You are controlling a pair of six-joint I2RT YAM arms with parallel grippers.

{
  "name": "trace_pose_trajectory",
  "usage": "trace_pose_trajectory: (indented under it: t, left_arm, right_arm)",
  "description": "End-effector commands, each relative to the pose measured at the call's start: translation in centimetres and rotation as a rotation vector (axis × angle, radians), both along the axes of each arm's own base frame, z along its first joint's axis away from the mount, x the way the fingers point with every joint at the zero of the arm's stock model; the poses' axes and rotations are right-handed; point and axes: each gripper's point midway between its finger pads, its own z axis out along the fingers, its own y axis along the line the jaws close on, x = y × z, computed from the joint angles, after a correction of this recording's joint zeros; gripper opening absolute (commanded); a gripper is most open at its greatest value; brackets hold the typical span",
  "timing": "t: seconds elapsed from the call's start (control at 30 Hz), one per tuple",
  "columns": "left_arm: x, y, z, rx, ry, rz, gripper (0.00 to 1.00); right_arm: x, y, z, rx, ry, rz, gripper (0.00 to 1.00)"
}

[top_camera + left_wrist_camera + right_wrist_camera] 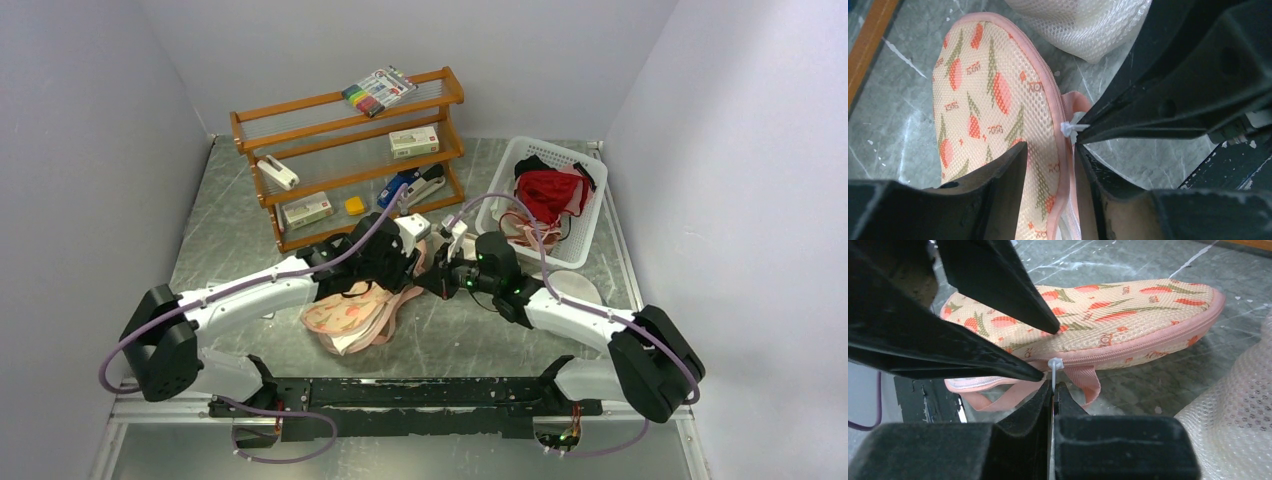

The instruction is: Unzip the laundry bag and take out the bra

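Note:
The laundry bag [350, 315], a peach case with a red-orange floral print, lies at the table's middle; its mesh face [983, 100] and pink-edged side [1128, 315] show close up. My left gripper [1050, 147] is open and straddles the bag's pink rim, its fingers apart from the fabric. A white zip tie [1055, 363] hangs from the zip slider beside a pink ribbon loop [1083, 380]. My right gripper [1053, 386] is shut on that tie, right beside the left fingers [998, 280]. In the top view both grippers [425, 268] meet at the bag's right end. The bra is hidden.
A cream mesh cone-shaped object [1083, 25] lies just beyond the bag, on the right-arm side [1238, 430]. A wooden shelf [350, 160] with small boxes, a stapler and markers stands at the back. A white basket [590, 215] holding a red garment [550, 190] sits back right.

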Motion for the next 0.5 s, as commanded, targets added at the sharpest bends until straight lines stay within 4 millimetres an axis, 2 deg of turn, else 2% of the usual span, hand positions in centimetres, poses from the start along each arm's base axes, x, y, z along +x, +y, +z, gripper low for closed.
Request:
trace_pose_trajectory:
  t: [0.0,0.13,0.23,0.33,0.47]
  left_arm:
    - [0.5,-2.2,1.6,-0.057,-0.025,-0.069,0.48]
    - [0.2,-2.3,0.8,-0.044,0.003,-0.077,0.37]
    - [-0.2,-1.9,0.1,-0.033,0.020,-0.078,0.26]
    - [-0.4,-1.1,-0.5,0.001,0.026,-0.070,0.15]
    - [-0.7,-0.1,-1.1,0.049,0.033,-0.068,0.09]
  right_arm:
    - [-0.7,0.6,1.4,0.052,-0.032,0.031,0.00]
    - [-0.4,0.4,1.3,0.039,-0.037,0.017,0.00]
    - [0.1,0.2,0.8,0.014,-0.036,-0.009,0.00]
    - [1.3,-0.5,0.1,-0.028,-0.030,-0.082,0.00]
    - [3.2,-1.8,-1.1,-0.090,-0.014,-0.183,0.00]
